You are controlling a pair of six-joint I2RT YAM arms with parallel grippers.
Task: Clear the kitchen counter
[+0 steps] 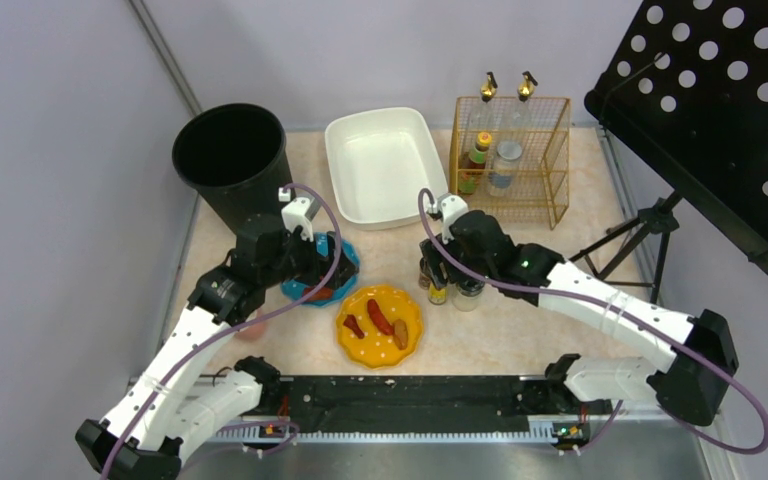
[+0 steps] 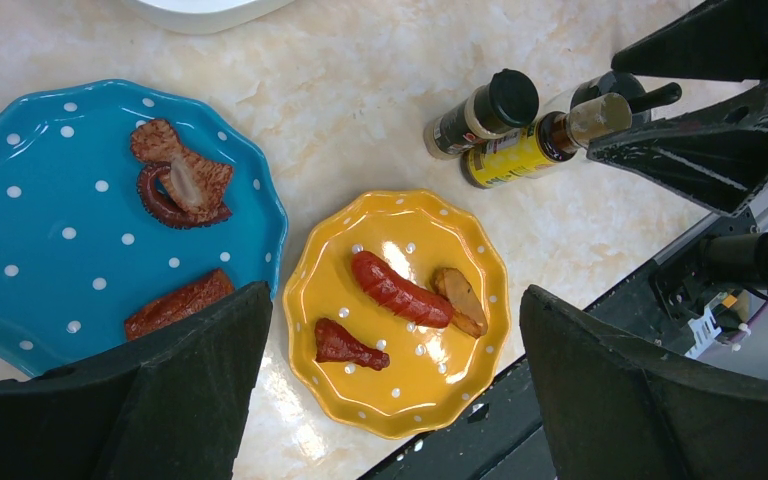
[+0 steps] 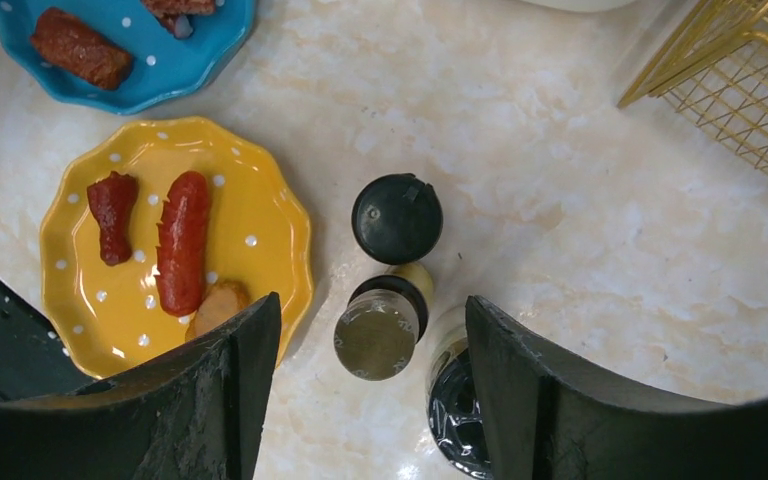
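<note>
The kitchen counter (image 1: 520, 330) holds a blue dotted plate (image 1: 345, 262) and a yellow dotted plate (image 1: 380, 325), both with food scraps. Three small spice bottles (image 1: 450, 292) stand right of the yellow plate. My left gripper (image 1: 320, 265) hangs open and empty over the blue plate; in its wrist view (image 2: 392, 300) the yellow plate (image 2: 400, 310) lies between the fingers. My right gripper (image 3: 371, 300) is open above the bottles, its jaws either side of the yellow bottle (image 3: 378, 335). The black-capped bottle (image 3: 396, 217) stands beyond, and a black-lidded jar (image 3: 455, 400) is partly hidden by the right finger.
A black bin (image 1: 232, 160) stands at the back left, a white basin (image 1: 385, 165) behind the plates, and a gold wire rack (image 1: 512, 160) with bottles at the back right. A black perforated stand (image 1: 720, 110) overhangs the right edge.
</note>
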